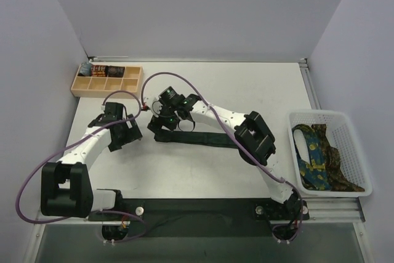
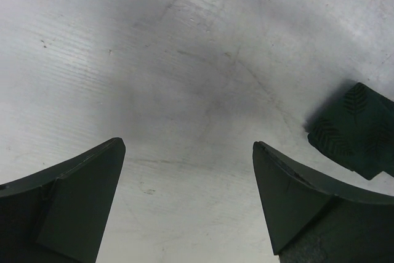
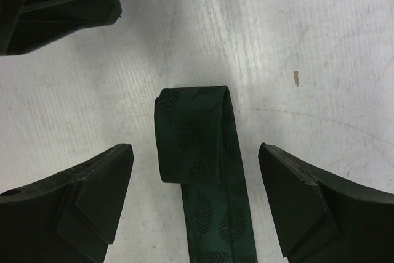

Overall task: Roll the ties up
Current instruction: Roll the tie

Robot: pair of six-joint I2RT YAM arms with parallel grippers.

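White mesh basket (image 1: 320,115), near right edge of the tabletop (image 1: 246,90): holds a blue-and-yellow tie (image 1: 309,159) and a brown patterned tie (image 1: 337,163), heaped together. Left gripper (image 2: 188,147), left of centre: jaws spread wide, nothing between them, low over bare surface. Dark green tie (image 3: 192,133), centre: lies flat, leaf-patterned, left end turned into a short loose roll. Right gripper (image 3: 196,149): jaws spread either side of that roll, not touching it. Wooden compartment tray (image 1: 114,84), far left corner: small items in its back row.
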